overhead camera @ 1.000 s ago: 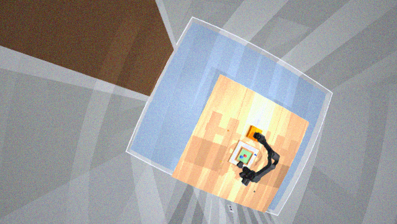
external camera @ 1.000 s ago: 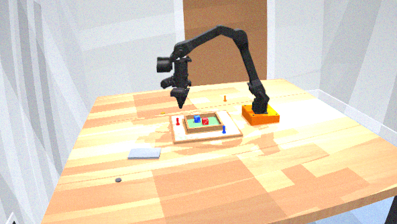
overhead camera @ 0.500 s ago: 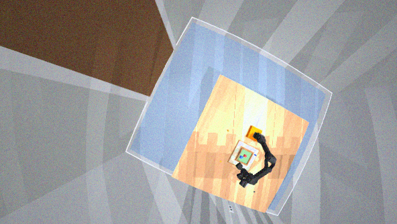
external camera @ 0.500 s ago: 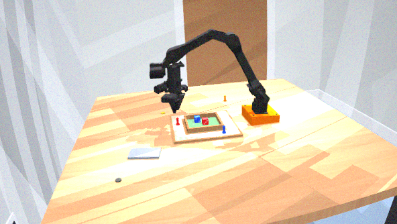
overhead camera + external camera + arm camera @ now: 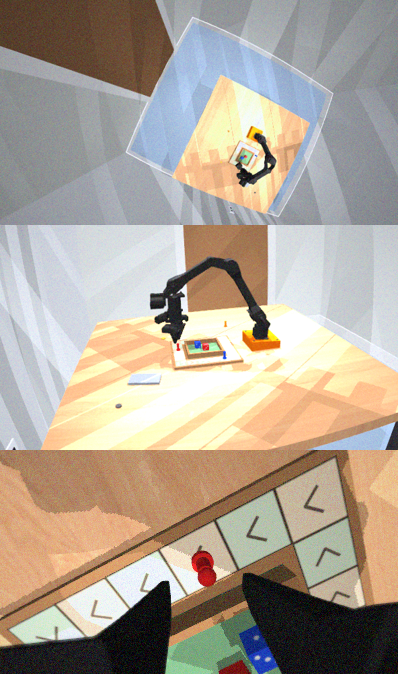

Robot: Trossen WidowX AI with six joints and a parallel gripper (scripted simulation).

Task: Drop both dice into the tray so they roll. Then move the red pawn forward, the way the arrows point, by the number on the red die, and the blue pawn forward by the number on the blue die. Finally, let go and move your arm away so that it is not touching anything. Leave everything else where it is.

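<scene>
The red pawn point(image 5: 178, 347) point(image 5: 202, 562) stands on a square of the arrow board point(image 5: 232, 360) point(image 5: 255, 542). My gripper point(image 5: 175, 341) point(image 5: 206, 584) is partly open and empty, above the board, its fingertips on either side of the pawn in the wrist view. The blue pawn point(image 5: 256, 155) point(image 5: 224, 355) stands on the board's opposite side. The blue die point(image 5: 241, 157) point(image 5: 197, 344) point(image 5: 262, 657) and red die point(image 5: 245, 156) point(image 5: 206, 346) point(image 5: 234, 668) lie in the green-floored tray point(image 5: 205, 355). A finger and the frame edge partly hide the dice in the wrist view.
A grey slab point(image 5: 144, 379) and a black disc point(image 5: 255, 193) point(image 5: 118, 405) lie off the board. A small orange piece point(image 5: 228, 131) point(image 5: 225, 324) and a yellow disc point(image 5: 221, 162) point(image 5: 163, 338) lie beyond it. My arm's orange base point(image 5: 262, 345) stands beside the board.
</scene>
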